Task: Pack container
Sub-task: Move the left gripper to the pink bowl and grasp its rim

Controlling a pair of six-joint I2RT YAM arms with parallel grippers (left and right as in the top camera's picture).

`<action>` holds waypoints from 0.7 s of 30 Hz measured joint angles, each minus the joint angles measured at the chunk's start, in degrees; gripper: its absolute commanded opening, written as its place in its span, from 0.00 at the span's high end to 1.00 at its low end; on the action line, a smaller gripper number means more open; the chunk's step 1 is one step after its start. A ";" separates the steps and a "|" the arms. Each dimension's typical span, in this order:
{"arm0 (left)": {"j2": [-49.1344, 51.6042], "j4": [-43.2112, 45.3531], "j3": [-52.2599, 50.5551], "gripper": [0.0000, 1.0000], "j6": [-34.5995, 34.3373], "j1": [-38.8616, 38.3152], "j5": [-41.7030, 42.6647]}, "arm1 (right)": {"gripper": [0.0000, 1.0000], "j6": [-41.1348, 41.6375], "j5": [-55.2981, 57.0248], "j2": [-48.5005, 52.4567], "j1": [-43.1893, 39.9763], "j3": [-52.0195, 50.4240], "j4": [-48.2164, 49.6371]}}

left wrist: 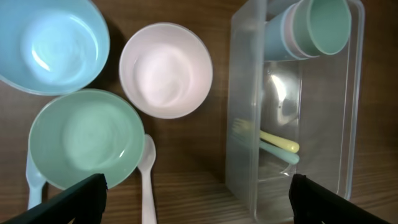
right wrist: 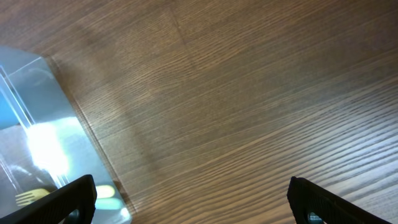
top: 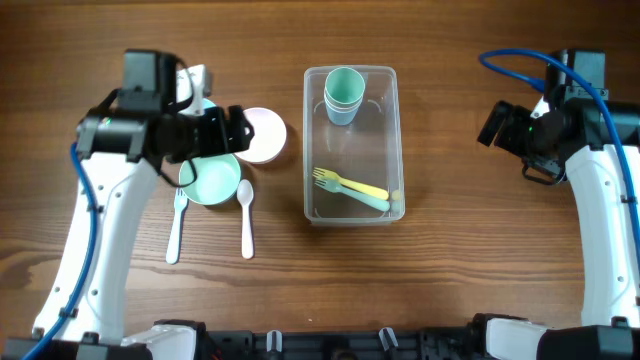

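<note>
- Overhead faces straight down from far, covering the whole table (top: pixel 450 280)
- Left wrist looks down nearer, sharing the container (left wrist: pixel 245 124) with overhead
- Right wrist, closest, catches only a corner of the container (right wrist: pixel 37 124)

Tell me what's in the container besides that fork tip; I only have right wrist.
Observer: A stack of nested cups sits at the end of the container away from the arm bases. Your fork is one of two forks, yellow and green, at the nearer end.
Operator: Anything still outside?
Observer: Three bowls on the left arm's side of it: a green bowl, a pink bowl and a blue bowl.
Operator: Any cutlery out there?
Observer: Yes, a fork and a spoon lie beside the green bowl, one on each side.
</note>
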 measured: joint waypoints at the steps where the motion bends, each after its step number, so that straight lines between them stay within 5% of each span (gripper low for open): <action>1: 1.86 -2.19 3.10 0.01 0.11 -2.34 -2.47 | 0.00 0.00 0.00 0.22 0.00 -0.02 -0.02; 8: 18.88 -2.91 7.56 0.06 2.86 -6.40 -8.76 | 0.00 0.00 0.00 0.28 0.00 -0.13 0.31; 21: 26.91 4.96 7.56 0.24 15.74 -14.93 -14.73 | 0.00 0.00 0.00 0.28 0.00 -0.22 8.70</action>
